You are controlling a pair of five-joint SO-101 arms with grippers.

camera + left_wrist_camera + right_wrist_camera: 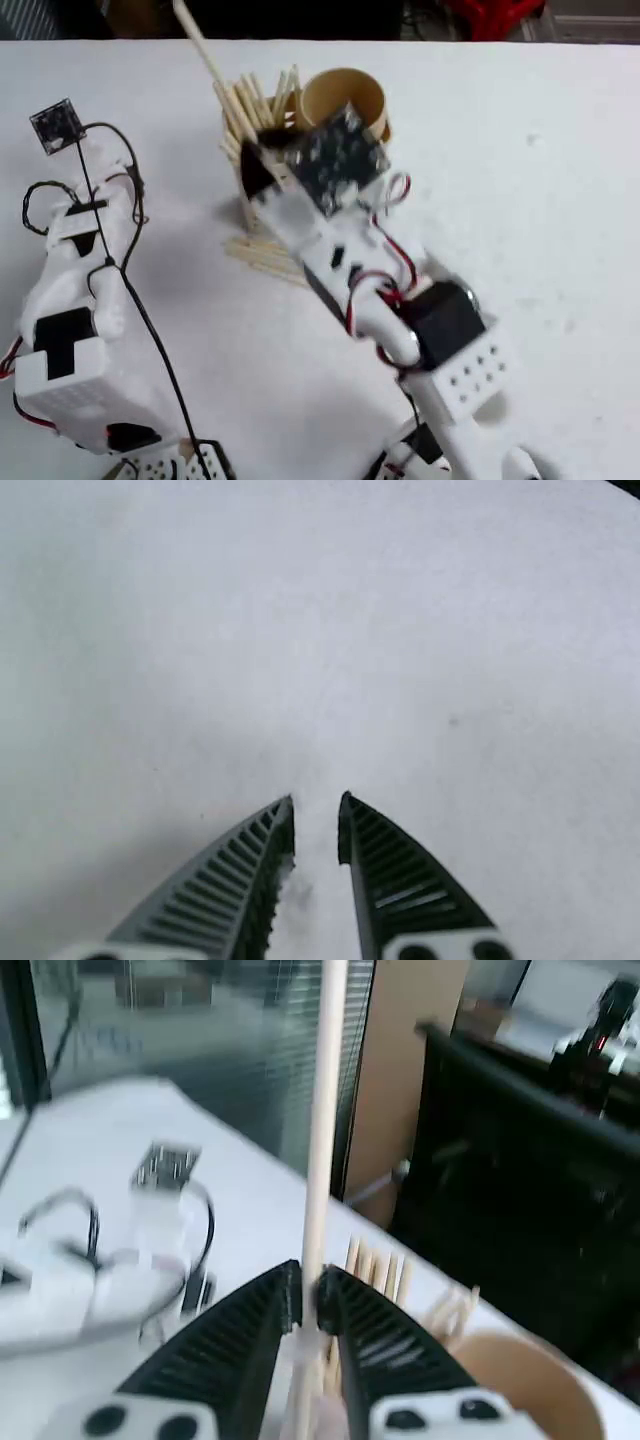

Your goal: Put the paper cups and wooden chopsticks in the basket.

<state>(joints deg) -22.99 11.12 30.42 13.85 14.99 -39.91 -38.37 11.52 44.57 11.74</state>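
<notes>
On the white desk (540, 200), the right arm's black ribbed tool (310, 1282) is closed on a single pale wooden chopstick (322, 1110), which is held nearly upright and rises well above the tool's tips. Just below and beyond it, a bundle of further wooden chopsticks (252, 108) is seen standing on end, with a tan round paper cup (345, 98) touching the bundle on the side away from the left arm. A strip of wood-coloured wall (243, 205), taken to be the basket, is visible beneath the bundle, but it is largely covered by the right arm, so whether the cup sits inside it cannot be told. A few loose chopsticks (265, 258) are laid flat on the desk beside the right arm. The left arm's grey ribbed tool (315, 805) is held low over bare desk, well apart from the bundle, with its jaws slightly parted and nothing between them.
</notes>
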